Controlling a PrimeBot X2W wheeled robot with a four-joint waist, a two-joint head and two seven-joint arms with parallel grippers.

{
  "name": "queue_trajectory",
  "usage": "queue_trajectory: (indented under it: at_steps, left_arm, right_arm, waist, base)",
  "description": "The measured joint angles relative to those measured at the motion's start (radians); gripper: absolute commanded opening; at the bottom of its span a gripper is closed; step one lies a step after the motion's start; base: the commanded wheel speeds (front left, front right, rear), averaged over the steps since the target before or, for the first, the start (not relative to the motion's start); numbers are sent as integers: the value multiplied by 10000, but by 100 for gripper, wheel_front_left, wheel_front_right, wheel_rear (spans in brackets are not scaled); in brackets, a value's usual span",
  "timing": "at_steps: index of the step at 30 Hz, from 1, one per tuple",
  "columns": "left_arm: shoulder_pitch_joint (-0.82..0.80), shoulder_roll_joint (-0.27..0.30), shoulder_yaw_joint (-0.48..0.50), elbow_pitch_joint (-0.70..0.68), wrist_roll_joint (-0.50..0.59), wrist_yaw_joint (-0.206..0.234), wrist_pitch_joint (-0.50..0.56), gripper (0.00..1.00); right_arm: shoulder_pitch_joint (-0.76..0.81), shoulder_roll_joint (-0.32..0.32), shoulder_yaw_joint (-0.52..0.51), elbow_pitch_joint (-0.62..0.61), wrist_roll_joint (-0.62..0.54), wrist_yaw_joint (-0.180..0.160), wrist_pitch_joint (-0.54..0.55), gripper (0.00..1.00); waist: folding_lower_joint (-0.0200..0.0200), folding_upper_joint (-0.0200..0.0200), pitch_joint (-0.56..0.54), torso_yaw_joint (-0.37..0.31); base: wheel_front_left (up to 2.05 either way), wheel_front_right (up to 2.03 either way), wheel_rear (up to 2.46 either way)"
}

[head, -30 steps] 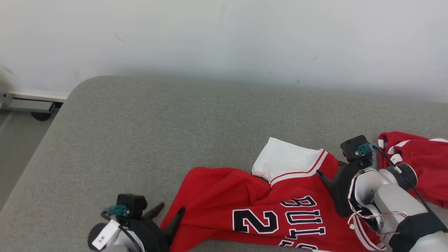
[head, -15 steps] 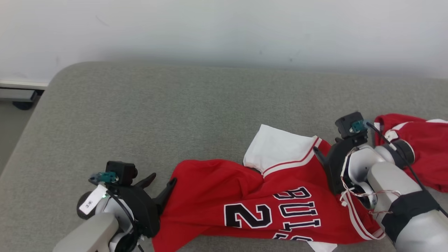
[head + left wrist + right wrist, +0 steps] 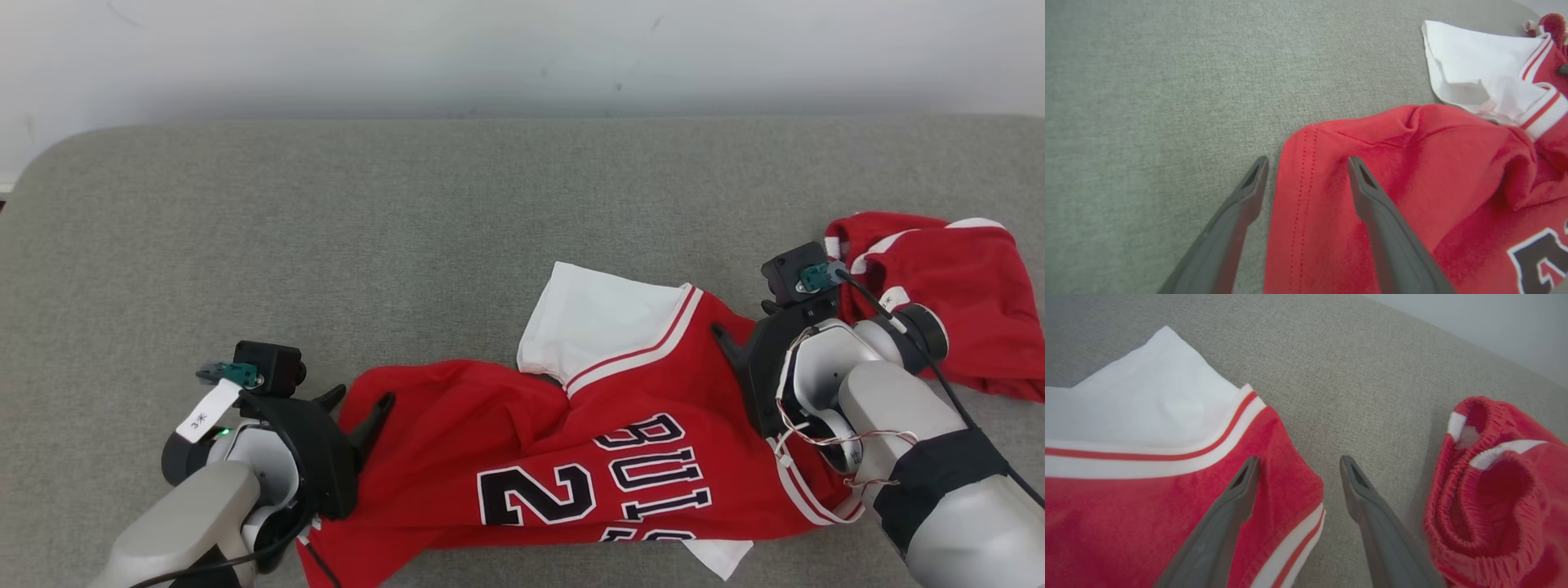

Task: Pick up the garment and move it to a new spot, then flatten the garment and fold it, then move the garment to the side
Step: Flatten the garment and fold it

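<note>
Garment: red sleeveless basketball jersey (image 3: 604, 441) with black-and-white lettering and white-and-red trim; you see it lying rumpled on the grey fabric-covered worktop (image 3: 408, 220), near the front edge, one white inner panel (image 3: 596, 322) turned out at its far side.
Other cloth: red shorts with an elastic waistband (image 3: 939, 286), bunched to the right of the jersey, apart from it.
Left gripper (image 3: 1306, 163): fingers spread wide, straddling the stitched red hem corner; one finger (image 3: 1241, 204) over bare worktop, the other over cloth. Nothing pinched.
Right gripper (image 3: 1296, 463): fingers spread wide over the striped corner of the jersey, one above red cloth, one above the grey surface beside it. Nothing pinched.
Step in hand: you appear to be at the flattening stage, with both arms set at opposite ends of the jersey.
Next move: judging from this, lower each pair of fingers onto its corner, pinch the edge, then draw the ends apart to smooth the bunched middle.
Watch: keep the right arm off the shorts.
</note>
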Motion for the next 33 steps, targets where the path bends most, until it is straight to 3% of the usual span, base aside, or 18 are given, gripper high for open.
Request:
queue_trajectory:
  at_steps: [6, 7, 8, 9, 10, 26, 33]
  left_arm:
    - [-290, -98, -71, 485, -25, -81, 385, 100]
    - [-305, -128, -79, 535, -46, -82, 481, 95]
    - [-318, -157, -92, 569, -96, -82, 510, 45]
    - [-332, -174, -79, 621, -115, -82, 510, 18]
    - [-355, -194, -84, 685, -128, -82, 522, 0]
    - [-462, -708, -140, 569, -119, -171, -151, 0]
    - [-439, -907, -242, 378, -67, -173, -648, 0]
  right_arm:
    - [-175, -2, -2, -42, -40, -73, -94, 100]
    - [-174, 0, -2, -42, -71, -73, -144, 100]
    - [-175, -2, -2, -44, -73, -73, -169, 100]
    - [-175, -2, -2, -42, -73, -73, -169, 100]
    - [-175, -4, -6, -40, -73, -73, -178, 100]
    - [-532, -176, -42, 1039, -50, 163, 134, 100]
    - [-556, -123, 6, 1749, 236, 470, 525, 100]
  waist:
    - [0, 0, 218, -190]
    - [0, 0, 238, -204]
    - [0, 0, 251, -213]
    - [0, 0, 259, -216]
    - [-1, 0, 264, -213]
    - [-2, 0, 222, 592]
    - [-2, -1, 75, 1226]
  base:
    - [0, 0, 0]
    - [0, 0, 0]
    - [0, 0, 0]
    - [0, 0, 0]
    - [0, 0, 0]
    - [0, 0, 0]
    - [0, 0, 0]
